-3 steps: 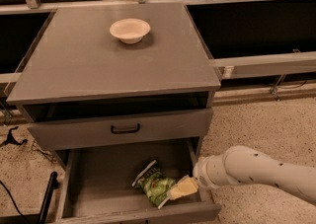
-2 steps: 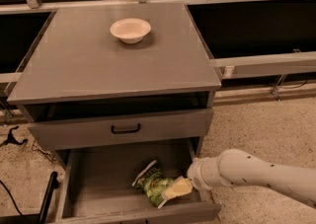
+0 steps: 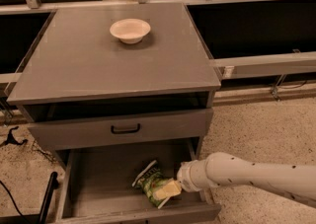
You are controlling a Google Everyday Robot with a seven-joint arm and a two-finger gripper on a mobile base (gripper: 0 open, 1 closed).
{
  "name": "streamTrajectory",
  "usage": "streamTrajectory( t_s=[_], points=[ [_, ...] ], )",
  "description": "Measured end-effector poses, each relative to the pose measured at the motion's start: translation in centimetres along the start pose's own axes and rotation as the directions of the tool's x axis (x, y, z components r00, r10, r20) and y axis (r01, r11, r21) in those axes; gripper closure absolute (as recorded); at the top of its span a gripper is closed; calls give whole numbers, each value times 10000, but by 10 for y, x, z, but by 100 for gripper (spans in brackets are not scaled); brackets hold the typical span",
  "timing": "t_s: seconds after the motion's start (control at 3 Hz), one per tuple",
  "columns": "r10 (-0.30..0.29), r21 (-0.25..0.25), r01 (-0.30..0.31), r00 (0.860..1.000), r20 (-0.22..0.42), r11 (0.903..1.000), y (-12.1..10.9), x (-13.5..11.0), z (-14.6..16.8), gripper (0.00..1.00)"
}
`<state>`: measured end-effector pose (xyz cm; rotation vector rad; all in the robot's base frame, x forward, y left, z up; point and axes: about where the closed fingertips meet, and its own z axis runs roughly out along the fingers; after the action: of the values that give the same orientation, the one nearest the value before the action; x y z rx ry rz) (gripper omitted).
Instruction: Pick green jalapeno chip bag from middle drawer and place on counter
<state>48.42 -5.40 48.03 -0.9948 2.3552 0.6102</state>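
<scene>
The green jalapeno chip bag lies crinkled on the floor of the open middle drawer, right of centre, with a white edge strip at its upper left. My gripper reaches in from the right over the drawer's right wall, and its cream tip lies on the bag's right end. The white arm stretches away to the right. The counter is the grey top slab above.
A cream bowl stands at the back middle of the counter. The closed grey drawer front with a black handle sits above the open drawer. A black pole and cables lie on the speckled floor at the left.
My gripper and arm have moved left, further into the drawer, onto the bag's right end. The bag has barely shifted.
</scene>
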Motion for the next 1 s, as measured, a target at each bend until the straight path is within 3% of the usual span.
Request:
streamTrajectory(
  t_s=[0.33,0.67,1.0],
  points=[
    [-93,-97,92,9999,-107,9999,3,2,17,12],
    [-142,-143,140,9997,-198,9998,4,6,30,22],
    [-136,-117,133,9995,-269,9998,3,11,41,22]
  ],
)
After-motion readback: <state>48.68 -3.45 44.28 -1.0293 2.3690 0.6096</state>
